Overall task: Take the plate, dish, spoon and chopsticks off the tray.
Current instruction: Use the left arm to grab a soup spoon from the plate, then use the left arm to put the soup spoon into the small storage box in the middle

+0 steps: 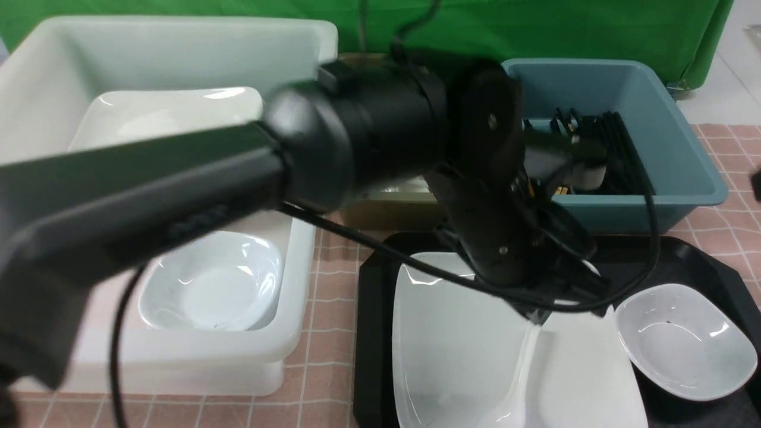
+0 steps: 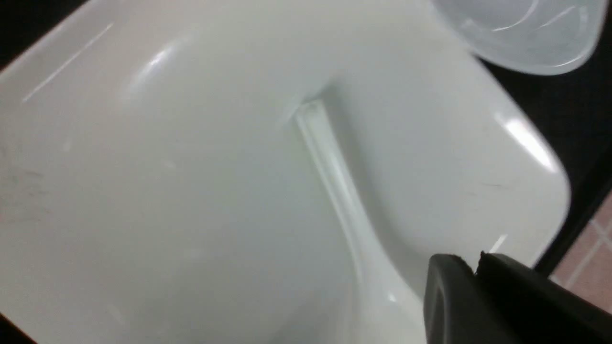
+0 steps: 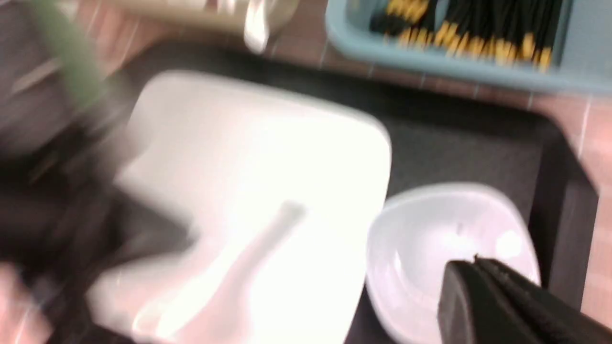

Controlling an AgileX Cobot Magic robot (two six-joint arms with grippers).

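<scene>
Hovering over the spoon (image 1: 517, 380) on the plate (image 1: 452, 333), left gripper (image 2: 478, 260) looks pinched closed and empty, right gripper (image 3: 475, 267) too; might just shove it.

tray (image 1: 370, 333): black, raised rim, cut-off corners;
plate (image 1: 458, 339): large white square, flat on the tray;
spoon (image 1: 518, 380): white ceramic, lying on the plate, bowl nearest;
dish (image 1: 684, 348): small, white, upright, just right of the plate;
chopsticks (image 1: 621, 148): black, gold-tipped, in the blue tub (image 1: 684, 148)

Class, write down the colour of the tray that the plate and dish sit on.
The tray is black; the right wrist view shows its bare surface best.
</scene>
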